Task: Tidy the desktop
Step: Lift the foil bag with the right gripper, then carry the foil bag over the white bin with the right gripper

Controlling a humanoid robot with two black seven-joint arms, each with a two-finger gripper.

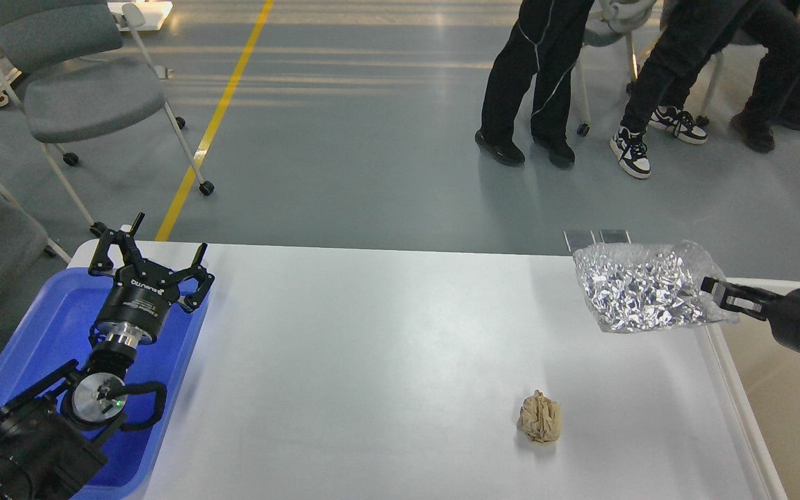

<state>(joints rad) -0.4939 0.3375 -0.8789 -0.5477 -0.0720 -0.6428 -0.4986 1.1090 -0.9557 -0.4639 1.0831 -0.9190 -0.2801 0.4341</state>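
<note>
Right gripper [709, 286]: enters from the right edge of the frame; fingers pinched on the right end of a crinkled silver foil bag [646, 286], held at the desktop's far right corner, upper right of the frame. The bag's underside hangs well clear of the surface.
Left gripper [152, 255]: fingers spread, nothing between them; it hovers over the blue plastic tray [46, 326] at the left of the frame, close to the desktop's left edge.
Desktop [372, 361]: white tabletop filling the centre and lower part of the frame, bare apart from the items listed.
Deciding relation: the crumpled beige paper ball [540, 417] lies lower right of centre, below and left of my right gripper and well apart from my left one. In my judgement the right arm is the nearer, but it is occupied with the bag.
Long axis: the bag runs roughly left to right, gripped at one end; the ball is slightly taller than wide in the frame, with no axis that matters.
Beige bin [796, 410]: just beyond the desktop's right edge, below the right arm; my judgement is the bag goes there.
Count: foil bags, one; paper balls, one; blue trays, one; bins, one; grippers, two.
Loose items on the open desktop: one.
</note>
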